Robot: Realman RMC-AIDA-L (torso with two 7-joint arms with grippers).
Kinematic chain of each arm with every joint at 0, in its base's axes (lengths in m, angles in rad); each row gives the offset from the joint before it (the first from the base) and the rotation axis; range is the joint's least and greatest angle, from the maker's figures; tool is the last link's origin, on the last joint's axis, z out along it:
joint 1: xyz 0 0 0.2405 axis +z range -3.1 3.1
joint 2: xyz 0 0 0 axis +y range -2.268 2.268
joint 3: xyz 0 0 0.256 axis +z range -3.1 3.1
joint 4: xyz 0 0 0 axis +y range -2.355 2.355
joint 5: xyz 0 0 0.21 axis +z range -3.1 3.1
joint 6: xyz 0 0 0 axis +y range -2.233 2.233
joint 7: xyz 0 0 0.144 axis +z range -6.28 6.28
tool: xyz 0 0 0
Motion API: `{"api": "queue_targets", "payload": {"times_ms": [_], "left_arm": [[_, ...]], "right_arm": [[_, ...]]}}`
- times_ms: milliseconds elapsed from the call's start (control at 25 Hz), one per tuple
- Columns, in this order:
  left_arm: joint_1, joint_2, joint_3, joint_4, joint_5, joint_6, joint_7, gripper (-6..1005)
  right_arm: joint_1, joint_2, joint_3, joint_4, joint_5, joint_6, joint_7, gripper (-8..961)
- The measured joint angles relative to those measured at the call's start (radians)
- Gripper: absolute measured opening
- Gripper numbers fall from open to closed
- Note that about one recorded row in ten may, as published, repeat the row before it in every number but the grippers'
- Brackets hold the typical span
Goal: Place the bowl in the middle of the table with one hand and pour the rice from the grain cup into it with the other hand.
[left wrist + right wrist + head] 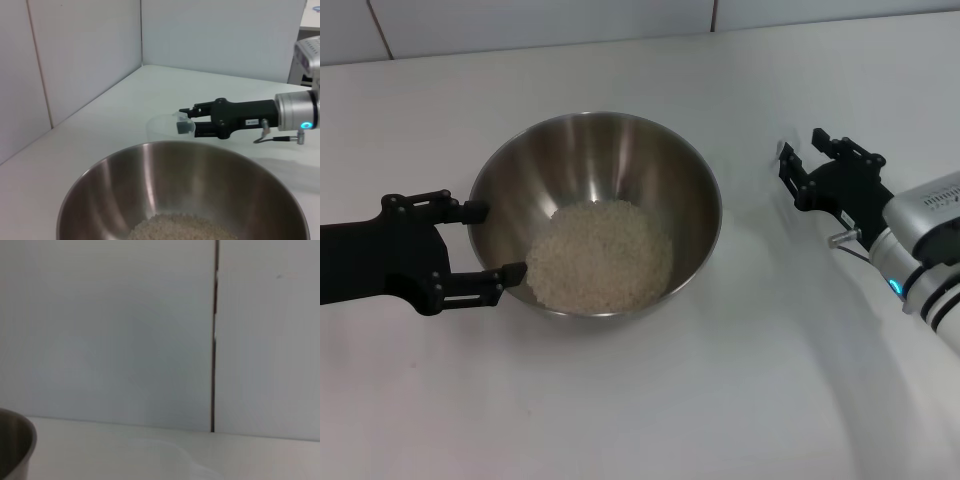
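Note:
The steel bowl (595, 160) stands in the middle of the white table (650, 400) with a heap of rice (600, 255) in its bottom. My left gripper (492, 240) is open, its two fingers lying against the bowl's left side. The bowl (180, 175) and rice (180, 227) fill the bottom of the left wrist view. My right gripper (800, 150) is to the right of the bowl, apart from it. The left wrist view shows this gripper (185, 119) opening at the edge of the clear grain cup (162, 127), which is upright, low over the table and looks empty.
A white tiled wall (540, 20) runs along the table's far edge. The right wrist view shows the wall, the bowl's rim (20, 440) and a faint outline of the cup (160, 452).

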Motion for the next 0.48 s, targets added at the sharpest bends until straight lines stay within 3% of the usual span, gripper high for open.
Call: {"api": "queue_targets", "payload": {"times_ms": [360, 400, 480], "left_arm": [[0.0, 0.001, -0.002, 0.0, 0.0, 0.004, -0.002, 806], [0.0, 0.001, -0.002, 0.0, 0.001, 0.005, -0.004, 806], [0.002, 0.003, -0.004, 0.005, 0.0, 0.005, -0.009, 806]], "right_arm": [[-0.077, -0.004, -0.062, -0.006, -0.001, -0.085, 0.118, 521], [-0.116, -0.004, -0.051, -0.013, 0.005, -0.145, 0.179, 722], [-0.137, -0.004, -0.041, -0.023, 0.008, -0.19, 0.221, 751]]}}
